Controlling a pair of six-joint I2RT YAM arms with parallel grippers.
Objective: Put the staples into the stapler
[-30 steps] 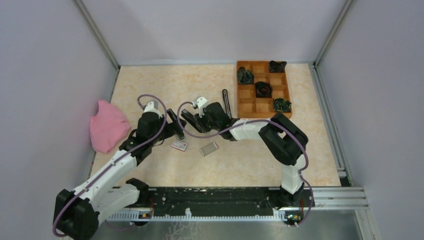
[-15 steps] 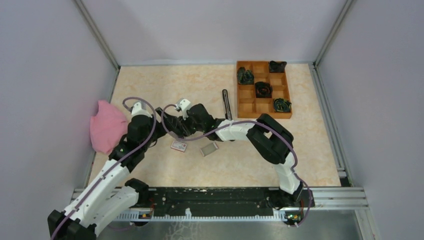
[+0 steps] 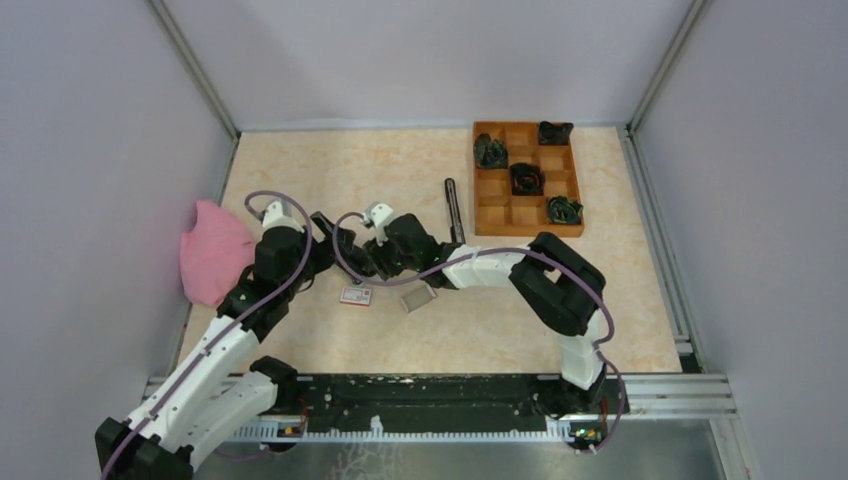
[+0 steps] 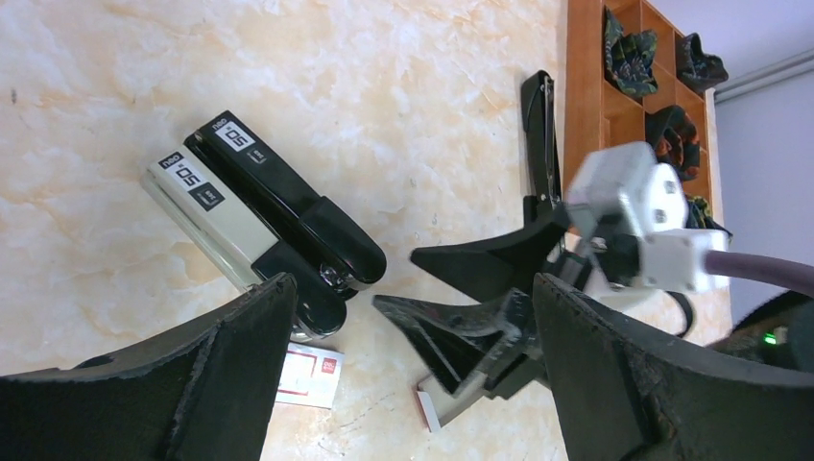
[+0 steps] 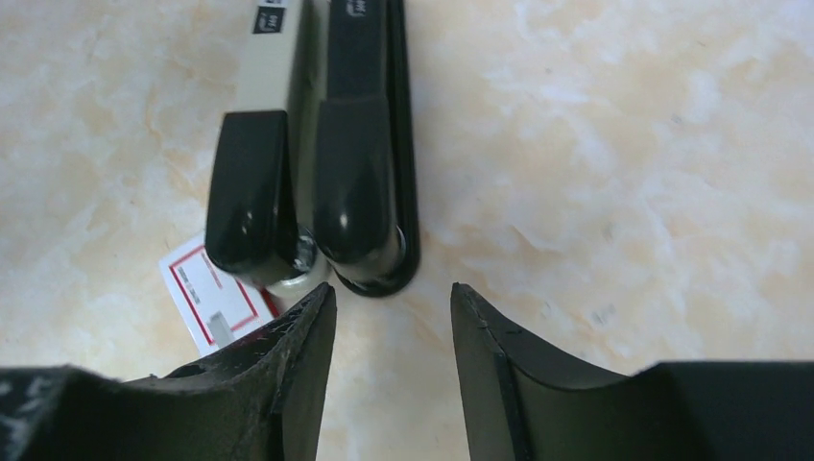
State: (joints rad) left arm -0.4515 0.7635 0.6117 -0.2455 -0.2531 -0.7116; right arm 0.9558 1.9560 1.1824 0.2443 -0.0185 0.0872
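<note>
Two staplers point(image 4: 274, 226), one black and one light grey, lie flat side by side on the table; they also show in the right wrist view point(image 5: 326, 144). The staples' white-and-red box point(image 3: 356, 295) point(image 4: 309, 376) point(image 5: 204, 291) lies just by their rounded ends. The silvery tray of staples point(image 3: 419, 298) sits a little to the right of the box. My left gripper point(image 4: 413, 288) hangs wide open above this spot, holding nothing. My right gripper point(image 5: 394, 298) point(image 4: 395, 280) is open just short of the staplers' rounded ends, with only bare table between its fingers. In the top view the grippers hide most of the staplers.
A thin black bar point(image 3: 452, 205) lies on the table behind the right arm. A wooden compartment tray point(image 3: 495, 215) with dark bundles stands at the back right. A pink cloth point(image 3: 212, 250) lies against the left wall.
The right gripper's jaws have spread wider. Both grippers shifted left from a second ago, and the right one has since drawn back slightly to the right. The box has turned and shifted slightly; the tray stayed put.
</note>
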